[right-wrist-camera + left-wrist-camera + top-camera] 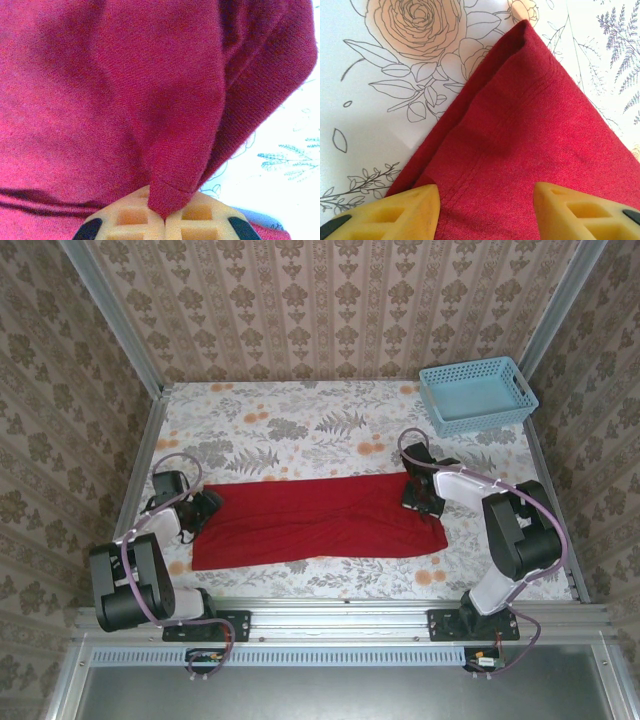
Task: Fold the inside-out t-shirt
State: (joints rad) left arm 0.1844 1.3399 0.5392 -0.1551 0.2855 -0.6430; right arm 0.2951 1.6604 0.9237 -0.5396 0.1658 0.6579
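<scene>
I'm watching the plain red soft cloth t-shirt (pixel 315 520) lying as a long band on the flower-printed tabletop (pixel 300 430), its long axis running from one arm across to the other. At its left end the left gripper (pixel 487 200) is holding its yellow fingers (pixel 415 205) spread. The shirt's corner is lying between and ahead of them, unpinched. At the right end the right gripper (pixel 165 212) is pressing its fingers together on a ridge of red cloth just ahead of the tips. I'm judging that each arm is sitting nearest its own end, so the coming fold is waiting on the left closing.
</scene>
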